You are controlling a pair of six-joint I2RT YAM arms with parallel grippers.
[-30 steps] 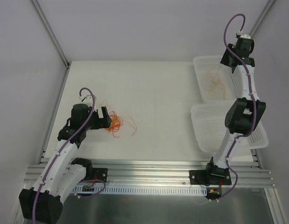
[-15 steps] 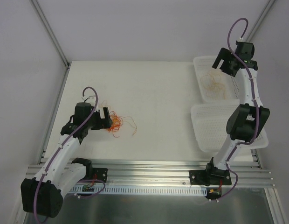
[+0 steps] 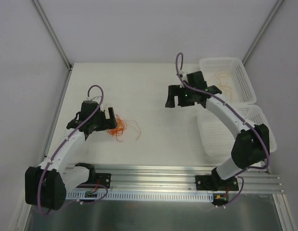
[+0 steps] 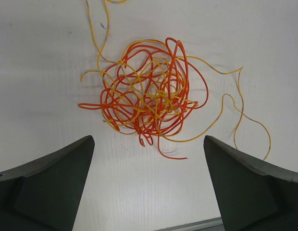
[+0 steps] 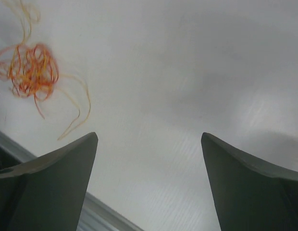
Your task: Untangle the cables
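White tabletop [image 3: 154, 134] carries the cables [image 4: 149, 98] as 1 tight red-and-yellow knot with loose yellow tails trailing out; 1 paler strand [image 3: 225, 82] lies in the far basket [image 3: 221, 59]. Left gripper [image 3: 111, 120] hovers just beside the knot, jaws wide apart and empty; right gripper [image 5: 149, 137] is spread too, empty, well apart from it. Better to pinch 1 loose tail at the knot's edge, not the dense middle, and draw it out slowly while the other arm pins the rest.

My right gripper [image 3: 176, 100] has swung off the far basket [image 3: 241, 72], out over the table [image 3: 139, 86] — jaws spread wide now, empty.
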